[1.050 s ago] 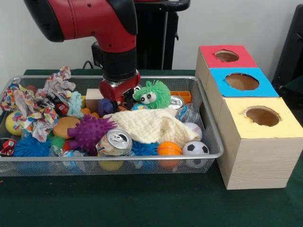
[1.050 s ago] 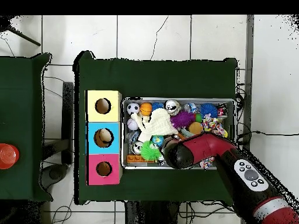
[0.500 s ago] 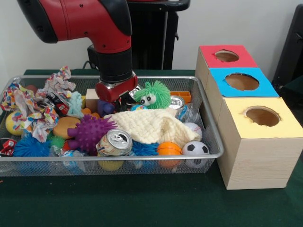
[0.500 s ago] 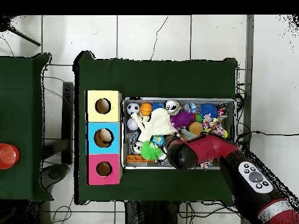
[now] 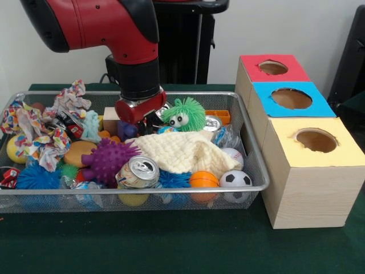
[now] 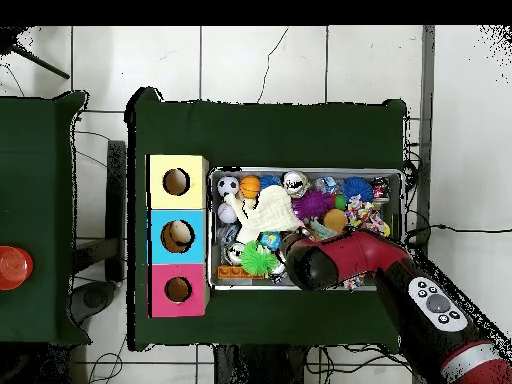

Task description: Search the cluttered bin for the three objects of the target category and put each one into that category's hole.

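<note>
The gripper [image 5: 138, 117] hung low over the rear middle of the wire bin [image 5: 171, 189], its red wrist block just above the clutter; its finger spread was hidden behind the block and the toys, so whether it held anything could not be determined.

In the front view, furthest to the left of the gripper lay a crumpled multicoloured wrapper, with a yellow ball [image 5: 12, 149] beside it at the bin's end. Nearer, and forward of the gripper, sat a blue spiky ball [image 5: 35, 176], an orange ball [image 5: 78, 153] and a purple spiky ball [image 5: 107, 160]. A wooden block [image 5: 112, 119] stood just left of the gripper in that view, and a dark purple object [image 5: 128, 129] lay directly beneath it. Forward of the gripper a drink can [image 5: 138, 172] lay tilted against the bin's front wall.

Just right of the gripper in that view sat a green fuzzy toy with eyes [image 5: 182, 113], and a cream knitted cloth [image 5: 182, 151] spread forward of that. Further right lay a second can [image 5: 212, 123], a small orange basketball [image 5: 203, 179], a baseball [image 5: 232, 154] and a soccer ball [image 5: 235, 178].

Well to the right, outside the bin, stood three boxes in a row: the red-topped box [image 5: 272, 68], the blue-topped box [image 5: 291, 98] and the yellow-topped box [image 5: 315, 141], each with a round hole. The overhead view showed a ball [image 6: 177, 234] inside the blue box's hole.
</note>
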Controlling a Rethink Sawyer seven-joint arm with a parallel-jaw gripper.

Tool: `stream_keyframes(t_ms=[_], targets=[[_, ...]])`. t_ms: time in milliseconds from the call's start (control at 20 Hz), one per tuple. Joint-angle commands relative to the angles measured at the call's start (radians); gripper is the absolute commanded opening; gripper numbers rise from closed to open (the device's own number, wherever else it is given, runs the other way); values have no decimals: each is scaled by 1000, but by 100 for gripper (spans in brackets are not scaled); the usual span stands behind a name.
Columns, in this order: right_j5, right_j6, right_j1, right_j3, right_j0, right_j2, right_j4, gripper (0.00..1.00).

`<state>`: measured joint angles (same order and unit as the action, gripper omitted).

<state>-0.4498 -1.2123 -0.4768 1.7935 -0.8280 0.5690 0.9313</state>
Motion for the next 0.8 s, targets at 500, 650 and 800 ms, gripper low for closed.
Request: stream_keyframes(t_ms=[500,650,800], targets=[[-106,90,-139,73,0,36,-41,0],[-130,105,-163,84,-5,43,-64,0],[-147,114,-175,88,-4,44,-81,0]])
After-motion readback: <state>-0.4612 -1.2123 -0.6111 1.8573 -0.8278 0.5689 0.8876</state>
